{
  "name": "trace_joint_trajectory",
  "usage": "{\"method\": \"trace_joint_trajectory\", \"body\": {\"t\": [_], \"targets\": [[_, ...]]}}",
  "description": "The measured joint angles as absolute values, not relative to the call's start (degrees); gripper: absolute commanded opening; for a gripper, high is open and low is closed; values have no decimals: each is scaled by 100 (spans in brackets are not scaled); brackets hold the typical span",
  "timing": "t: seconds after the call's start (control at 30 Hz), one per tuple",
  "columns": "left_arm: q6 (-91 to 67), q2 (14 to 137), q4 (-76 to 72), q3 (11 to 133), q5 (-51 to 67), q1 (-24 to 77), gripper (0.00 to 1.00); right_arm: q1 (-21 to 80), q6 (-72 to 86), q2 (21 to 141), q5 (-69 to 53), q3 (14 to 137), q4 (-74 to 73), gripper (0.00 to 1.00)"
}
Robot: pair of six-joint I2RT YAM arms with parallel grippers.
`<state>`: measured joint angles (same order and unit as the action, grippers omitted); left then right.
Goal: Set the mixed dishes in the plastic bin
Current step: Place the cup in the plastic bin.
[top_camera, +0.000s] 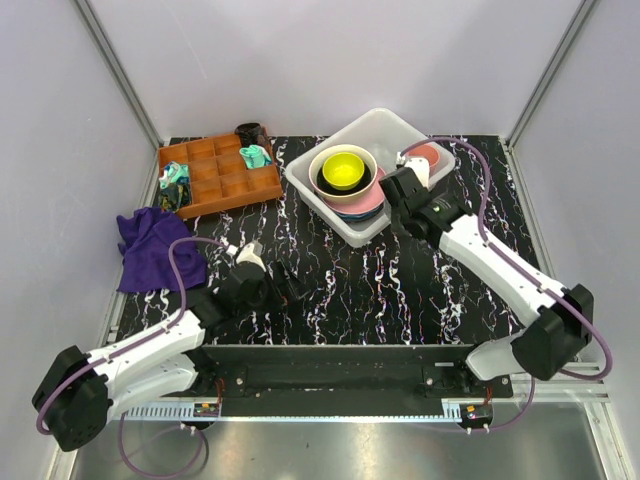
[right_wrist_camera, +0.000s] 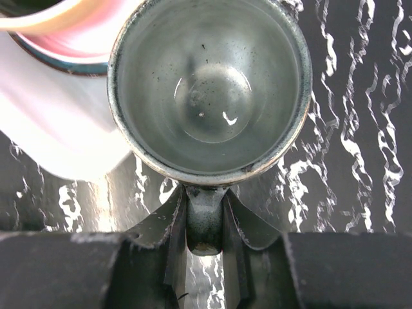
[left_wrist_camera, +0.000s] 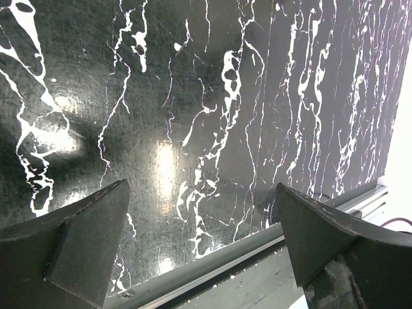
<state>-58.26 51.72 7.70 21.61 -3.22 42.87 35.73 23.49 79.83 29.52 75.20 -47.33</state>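
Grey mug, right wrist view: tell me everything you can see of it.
The grey mug looks like glazed ceramic: round, grey-green inside with dark specks, a darker worn rim, empty. Mouth faces the camera, its handle pinched by the right gripper. It is beside the wall of the plastic bin, over the black marbled table; contact with either can't be told.

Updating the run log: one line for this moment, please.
right gripper: shut on grey mug handle | mug: beside plastic bin | left gripper: open, over table
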Motion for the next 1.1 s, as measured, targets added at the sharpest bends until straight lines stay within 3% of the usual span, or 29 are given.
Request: {"method": "trace_joint_trajectory", "body": {"t": [1.1], "targets": [[-5389, 5282, 1111, 2226, 84, 3798, 99, 1909, 576, 11297, 1638, 10818, -3640, 0]]}}
